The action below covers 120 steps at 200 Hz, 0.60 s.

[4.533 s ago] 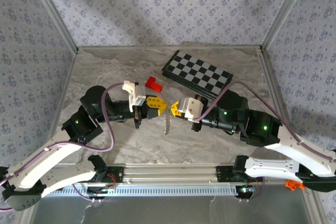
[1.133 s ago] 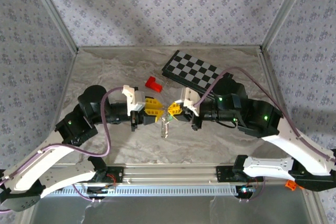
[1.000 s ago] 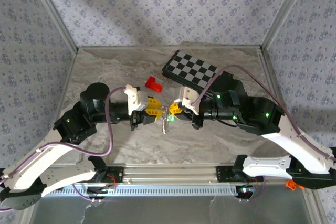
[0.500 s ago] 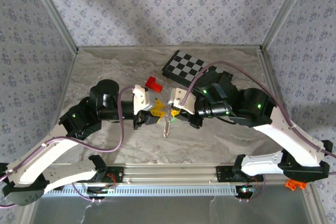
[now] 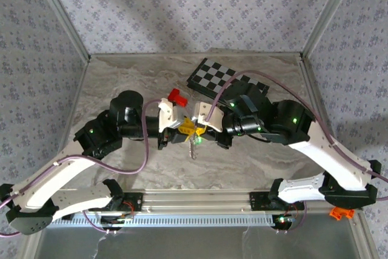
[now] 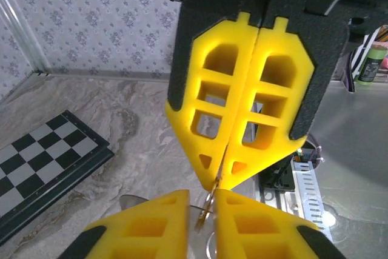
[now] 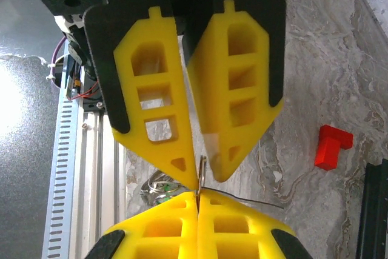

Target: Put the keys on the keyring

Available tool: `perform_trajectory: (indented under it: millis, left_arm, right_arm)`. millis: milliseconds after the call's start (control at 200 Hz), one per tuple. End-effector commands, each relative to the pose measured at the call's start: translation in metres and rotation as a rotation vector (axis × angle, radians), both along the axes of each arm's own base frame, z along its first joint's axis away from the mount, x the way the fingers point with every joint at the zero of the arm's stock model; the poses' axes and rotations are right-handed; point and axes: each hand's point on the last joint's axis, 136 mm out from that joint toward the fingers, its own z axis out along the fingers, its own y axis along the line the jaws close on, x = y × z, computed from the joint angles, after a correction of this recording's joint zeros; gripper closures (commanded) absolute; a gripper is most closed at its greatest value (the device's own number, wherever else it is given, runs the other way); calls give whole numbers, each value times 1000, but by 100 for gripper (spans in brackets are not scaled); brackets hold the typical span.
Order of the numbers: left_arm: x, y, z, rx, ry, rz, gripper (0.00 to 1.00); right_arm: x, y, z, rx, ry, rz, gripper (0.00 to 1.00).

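Above the table's middle my left gripper (image 5: 185, 130) and right gripper (image 5: 197, 128) meet tip to tip. The right gripper (image 7: 198, 197) is shut on a thin edge of the silvery keyring (image 7: 202, 171), which sticks out of its closed tips (image 6: 219, 177). The left gripper (image 6: 203, 201) has its jaws a narrow gap apart around that same metal edge, which touches one finger. The rest of the keyring (image 5: 193, 145) hangs below the fingers as a small silvery bunch. Bits of the green key (image 7: 165, 190) show inside that bunch.
A red block (image 5: 176, 96) lies just behind the grippers, and the black-and-grey chessboard (image 5: 212, 80) lies flat at the back right. The aluminium rail (image 5: 200, 201) with the arm bases runs along the near edge. Patterned walls enclose the table.
Both grippers have turned a little, and the left one has come down slightly; their tips meet. The left jaws have opened slightly around the ring. The right gripper stays shut.
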Motion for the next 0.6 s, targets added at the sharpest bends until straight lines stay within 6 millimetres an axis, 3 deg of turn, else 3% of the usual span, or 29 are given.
perform_trajectory:
  millis: [0,130,400,595]
  left_arm:
    - [-5,-1,16,-44,-33,-26,89]
    - [-5,-1,16,-43,-34,-29,100]
    - [-5,0,42,-177,-80,-9,100]
    - [-11,1,67,-311,-100,-33,100]
  right_arm:
    - [-6,0,16,44,-12,32,100]
    - [-5,-1,16,43,-14,29,100]
    - [3,-2,25,120,-38,-32,100]
    - [4,-4,36,248,-27,-72,85]
